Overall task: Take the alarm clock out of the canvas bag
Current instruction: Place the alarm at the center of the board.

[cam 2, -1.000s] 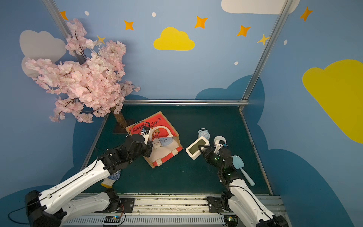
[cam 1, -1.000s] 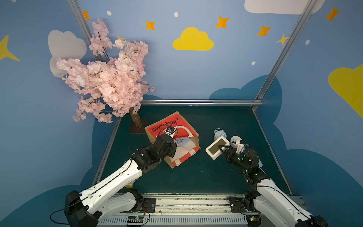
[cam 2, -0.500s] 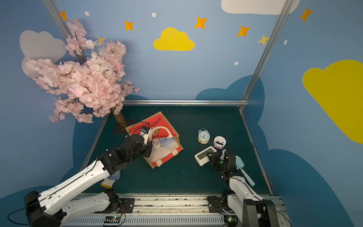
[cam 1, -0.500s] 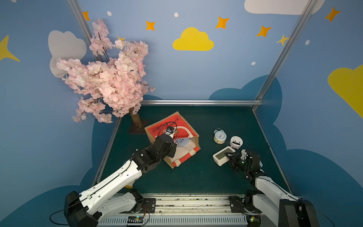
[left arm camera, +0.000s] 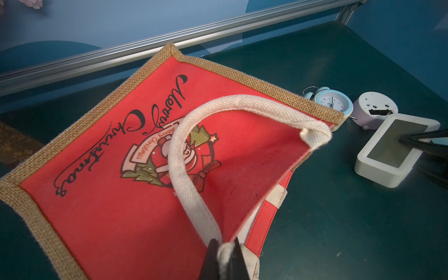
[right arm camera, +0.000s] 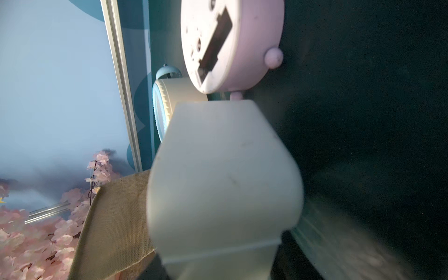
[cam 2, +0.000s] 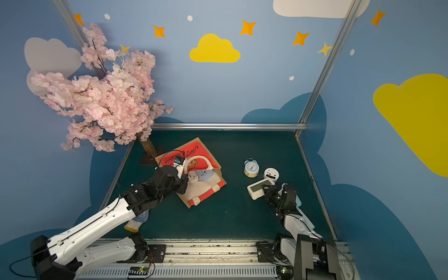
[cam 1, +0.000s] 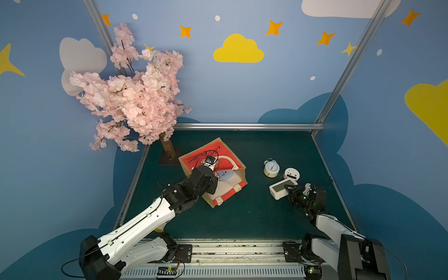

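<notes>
Alarm clock [cam 1: 278, 190], a white digital one, sits out on the mat [cam 1: 242, 218] clamped in my right pincer [cam 1: 289, 188], 2 round clocks [cam 1: 271, 168] just beyond, while my left pincer [left arm camera: 224, 261] pinches the canvas bag [cam 1: 194, 157] handle [left arm camera: 184, 174]; more seem inside.

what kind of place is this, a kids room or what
Probably a staged robot test cell, not a real room: walls painted with clouds, a fake blossom tree, and two robot arms mounted on a metal rail.
</notes>
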